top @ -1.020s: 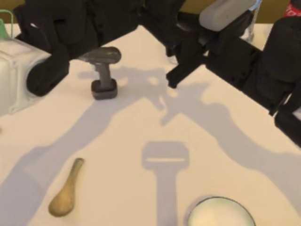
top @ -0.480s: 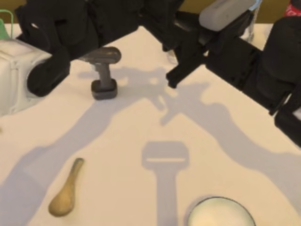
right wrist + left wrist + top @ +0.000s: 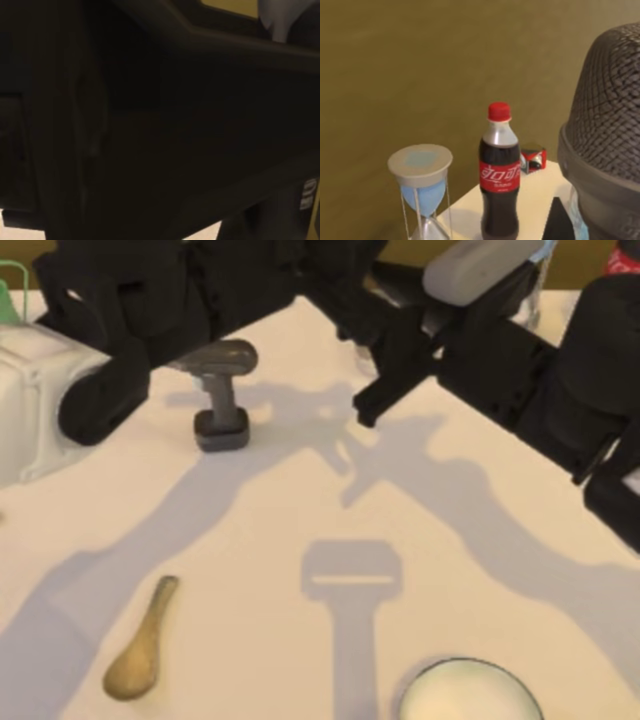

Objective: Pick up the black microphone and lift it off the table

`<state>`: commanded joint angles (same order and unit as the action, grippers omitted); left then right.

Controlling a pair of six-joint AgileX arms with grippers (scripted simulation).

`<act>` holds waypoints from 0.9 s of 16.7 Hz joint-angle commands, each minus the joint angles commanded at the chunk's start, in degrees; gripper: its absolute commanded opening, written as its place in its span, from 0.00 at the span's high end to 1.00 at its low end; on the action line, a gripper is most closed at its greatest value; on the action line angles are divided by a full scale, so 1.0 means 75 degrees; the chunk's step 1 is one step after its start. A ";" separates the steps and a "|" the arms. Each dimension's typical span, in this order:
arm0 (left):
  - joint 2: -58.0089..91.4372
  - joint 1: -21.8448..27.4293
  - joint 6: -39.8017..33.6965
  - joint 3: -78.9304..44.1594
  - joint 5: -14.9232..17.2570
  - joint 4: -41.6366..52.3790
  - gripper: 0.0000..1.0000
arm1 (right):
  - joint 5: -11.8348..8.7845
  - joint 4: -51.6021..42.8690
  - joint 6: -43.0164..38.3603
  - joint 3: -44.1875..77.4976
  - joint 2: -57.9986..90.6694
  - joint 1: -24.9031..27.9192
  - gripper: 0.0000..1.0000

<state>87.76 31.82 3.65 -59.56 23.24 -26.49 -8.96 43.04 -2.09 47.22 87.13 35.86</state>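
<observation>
Two arms crowd the far edge of the table [image 3: 250,540] in the top view. The left gripper [image 3: 372,400] hangs above the surface well to the right of the power drill [image 3: 220,390], close to the right arm [image 3: 560,390]; a careless lift could knock them together. No microphone lies on the tabletop.

Left wrist view: the black microphone [image 3: 610,125] has its mesh head right against the camera, apparently carried aloft. I cannot tell how the claw stands, so a slip is possible. A swing could topple the hourglass [image 3: 420,165] or cola bottle [image 3: 499,175].

Right wrist view: dark.
</observation>
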 joint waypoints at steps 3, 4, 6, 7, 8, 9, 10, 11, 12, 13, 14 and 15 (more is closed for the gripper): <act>0.0000 0.0000 0.0000 0.0000 0.0000 0.0000 1.00 | 0.0000 0.0000 0.0000 0.0000 0.0000 0.0000 0.25; 0.0000 0.0000 0.0000 0.0000 0.0000 0.0000 1.00 | 0.0000 0.0000 0.0000 0.0000 0.0000 0.0000 0.17; 0.0000 0.0000 0.0000 0.0000 0.0000 0.0000 1.00 | 0.0000 0.0000 0.0000 0.0000 0.0000 0.0000 0.02; 0.0000 0.0000 0.0000 0.0000 0.0000 0.0000 1.00 | 0.0000 0.0000 0.0000 0.0000 0.0000 0.0000 0.00; 0.0000 0.0000 0.0000 0.0000 0.0000 0.0000 1.00 | 0.0000 0.0000 0.0000 0.0000 0.0000 0.0000 0.00; 0.0000 0.0000 0.0000 0.0000 0.0000 0.0000 1.00 | 0.0000 0.0000 0.0000 0.0000 0.0000 0.0000 0.00; 0.0000 0.0000 0.0000 0.0000 0.0000 0.0000 1.00 | 0.0000 0.0000 0.0000 0.0000 0.0000 0.0000 0.00; 0.0000 0.0000 0.0000 0.0000 0.0000 0.0000 1.00 | 0.0000 0.0000 0.0000 0.0000 0.0000 0.0000 0.00; 0.0000 0.0000 0.0000 0.0000 0.0000 0.0000 1.00 | 0.0000 0.0000 0.0000 0.0000 0.0000 0.0000 0.00; 0.0000 0.0000 0.0000 0.0000 0.0000 0.0000 1.00 | 0.0000 0.0000 0.0000 0.0000 0.0000 0.0000 0.00; 0.0000 0.0000 0.0000 0.0000 0.0000 0.0000 1.00 | 0.0000 0.0000 0.0000 0.0000 0.0000 0.0000 0.00; -0.0049 -0.0003 0.0050 -0.0068 -0.0072 0.0014 1.00 | 0.0050 -0.0003 0.0039 -0.0067 0.0069 -0.0042 0.00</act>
<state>87.39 31.79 4.02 -60.07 22.70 -26.38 -8.59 43.02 -1.80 46.71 87.65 35.55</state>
